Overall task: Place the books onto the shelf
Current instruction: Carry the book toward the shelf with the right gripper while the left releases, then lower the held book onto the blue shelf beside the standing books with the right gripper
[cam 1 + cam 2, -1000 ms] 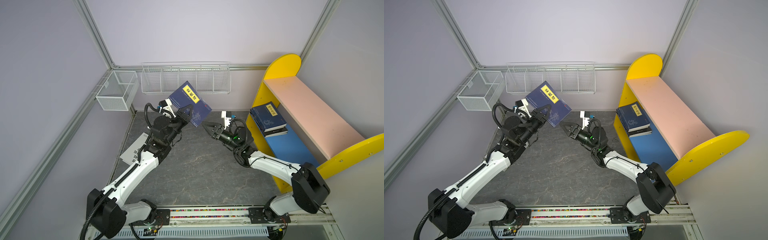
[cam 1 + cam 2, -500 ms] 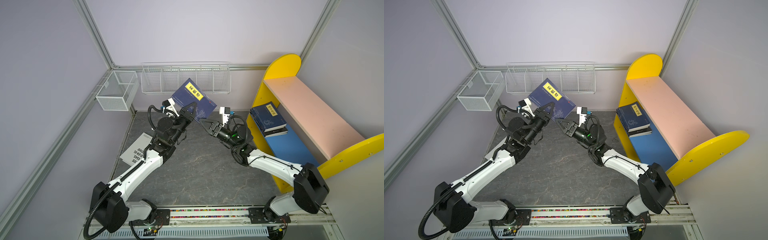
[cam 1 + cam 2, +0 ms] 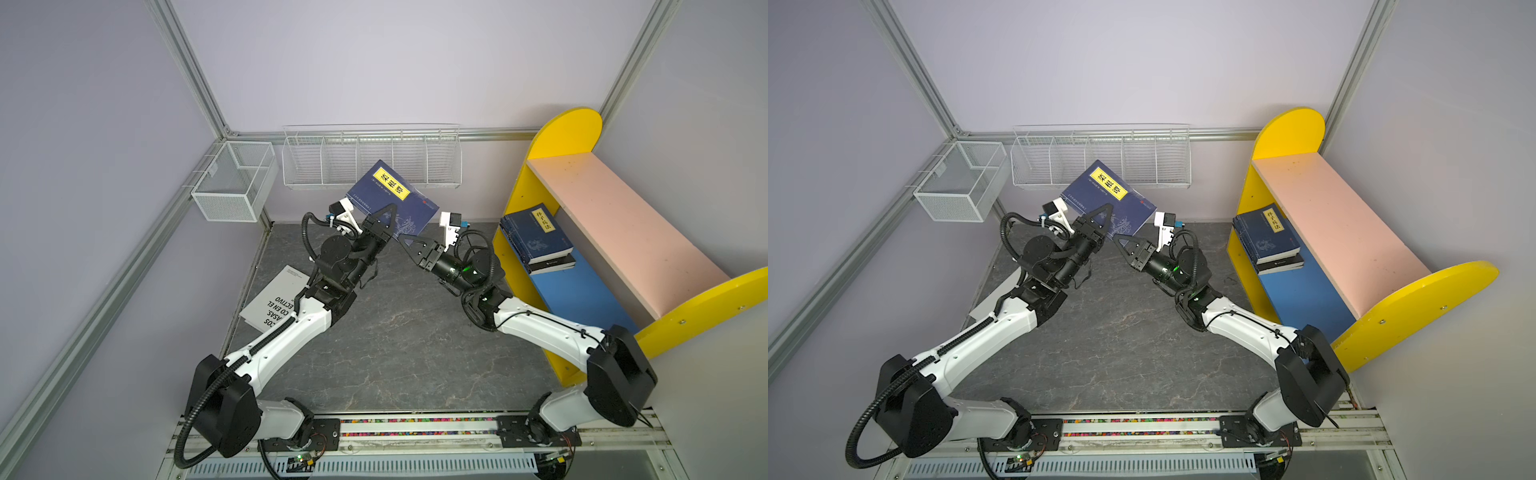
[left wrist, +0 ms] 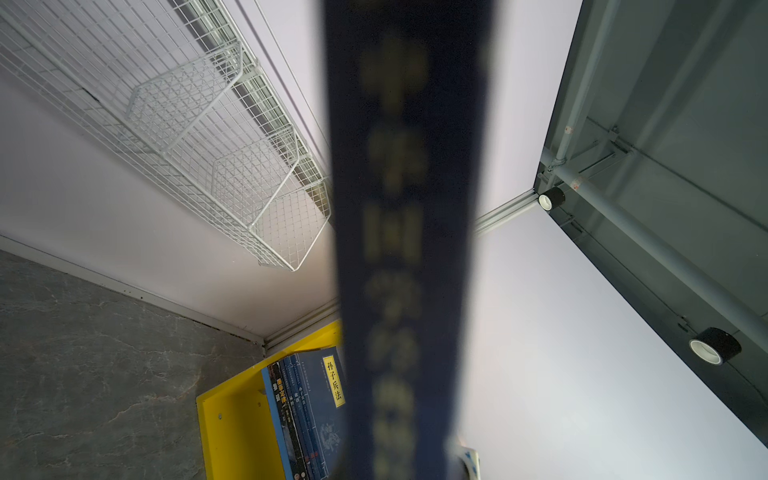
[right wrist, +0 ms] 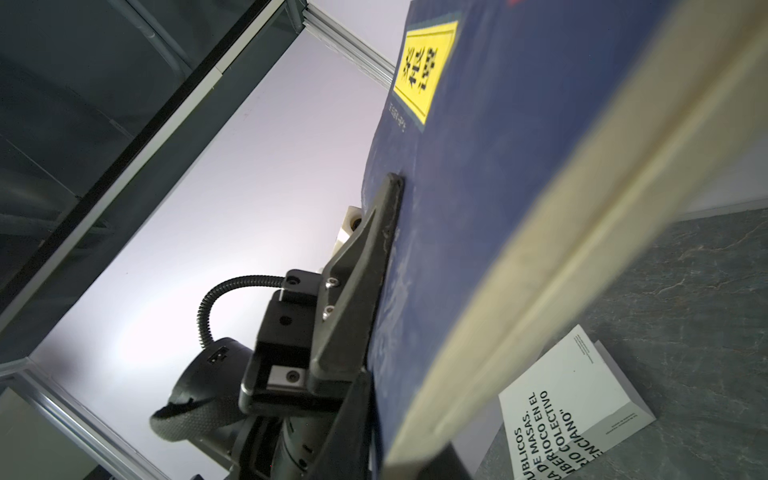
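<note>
A navy book with a yellow label (image 3: 392,199) (image 3: 1108,199) hangs tilted in the air before the back wall. My left gripper (image 3: 387,211) (image 3: 1106,210) is shut on it from the left; one of its fingers (image 5: 374,257) lies flat on the cover. My right gripper (image 3: 401,237) (image 3: 1117,237) (image 5: 399,457) is shut on the same book's lower corner, a jaw on each side of the page edge. Its blurred spine (image 4: 407,208) runs down the middle of the left wrist view. The shelf (image 3: 561,133) holds a stack of books (image 3: 536,237) (image 4: 311,407) on its blue lower board. A white book (image 3: 274,303) (image 5: 573,403) lies on the floor.
A white wire divided rack (image 3: 370,158) hangs on the back wall just behind the raised book. A white mesh basket (image 3: 232,183) hangs at the back left. The shelf's pink upper board (image 3: 623,224) is bare. The arms' base rail (image 3: 415,428) runs along the front.
The left arm raised the navy book up and to the right. The right gripper came in toward the book's lower corner and went from open to shut on it.
</note>
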`<move>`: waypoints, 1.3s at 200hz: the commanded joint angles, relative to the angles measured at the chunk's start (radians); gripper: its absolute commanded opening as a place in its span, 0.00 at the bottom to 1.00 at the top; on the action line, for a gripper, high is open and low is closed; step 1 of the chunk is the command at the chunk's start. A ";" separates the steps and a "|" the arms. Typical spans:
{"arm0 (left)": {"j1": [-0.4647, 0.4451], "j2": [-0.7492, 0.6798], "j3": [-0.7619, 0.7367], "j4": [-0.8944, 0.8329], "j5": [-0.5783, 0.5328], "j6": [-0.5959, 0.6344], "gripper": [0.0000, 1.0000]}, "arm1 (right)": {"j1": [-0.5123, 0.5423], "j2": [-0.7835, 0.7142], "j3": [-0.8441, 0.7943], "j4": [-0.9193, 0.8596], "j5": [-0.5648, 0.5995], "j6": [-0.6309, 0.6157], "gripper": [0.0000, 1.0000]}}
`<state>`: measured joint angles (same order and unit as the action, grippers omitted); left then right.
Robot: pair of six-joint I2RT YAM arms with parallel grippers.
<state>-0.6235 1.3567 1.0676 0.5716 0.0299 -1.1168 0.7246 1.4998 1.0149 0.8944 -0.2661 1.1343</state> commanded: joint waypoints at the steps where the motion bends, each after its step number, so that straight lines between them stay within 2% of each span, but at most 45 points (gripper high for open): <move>1: -0.013 0.005 0.003 0.073 0.045 -0.023 0.00 | -0.033 -0.014 -0.013 -0.040 0.061 0.007 0.15; 17: -0.013 0.008 0.011 0.067 0.054 -0.023 0.00 | -0.039 -0.019 -0.018 -0.041 0.061 0.008 0.12; 36: -0.013 0.010 0.017 0.057 0.067 -0.013 0.10 | -0.054 -0.038 -0.022 -0.071 0.053 0.003 0.11; 45: -0.013 0.009 0.018 0.052 0.073 -0.007 0.21 | -0.061 -0.054 -0.030 -0.087 0.052 -0.006 0.11; 61: -0.013 0.005 0.032 0.008 0.087 0.018 0.49 | -0.083 -0.094 -0.050 -0.131 0.047 -0.014 0.07; 70: -0.012 -0.001 0.039 -0.032 0.095 0.025 0.59 | -0.100 -0.126 -0.073 -0.155 0.048 -0.018 0.07; 77: -0.012 -0.010 0.043 -0.064 0.102 0.071 0.63 | -0.120 -0.155 -0.096 -0.171 0.047 -0.020 0.07; 113: -0.012 -0.115 0.027 -0.325 0.057 0.237 0.68 | -0.256 -0.309 -0.224 -0.247 -0.036 -0.001 0.07; 141: -0.012 -0.217 -0.031 -0.456 -0.005 0.310 0.71 | -0.339 -0.409 -0.247 -0.400 -0.099 -0.034 0.06; 166: -0.012 -0.284 -0.095 -0.506 -0.043 0.313 0.72 | -0.414 -0.461 -0.288 -0.447 -0.146 -0.013 0.06; 207: -0.012 -0.325 -0.161 -0.522 -0.058 0.292 0.72 | -0.581 -0.479 -0.369 -0.338 -0.201 0.070 0.06; 242: -0.012 -0.338 -0.200 -0.520 -0.058 0.266 0.72 | -0.675 -0.497 -0.333 -0.438 -0.227 -0.011 0.06; 260: -0.012 -0.347 -0.237 -0.504 -0.061 0.244 0.72 | -0.733 -0.487 -0.340 -0.424 -0.252 0.001 0.06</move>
<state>-0.6350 1.0340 0.8722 0.0597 -0.0109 -0.8501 0.0452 1.0325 0.6518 0.4278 -0.4660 1.1511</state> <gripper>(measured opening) 0.724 0.121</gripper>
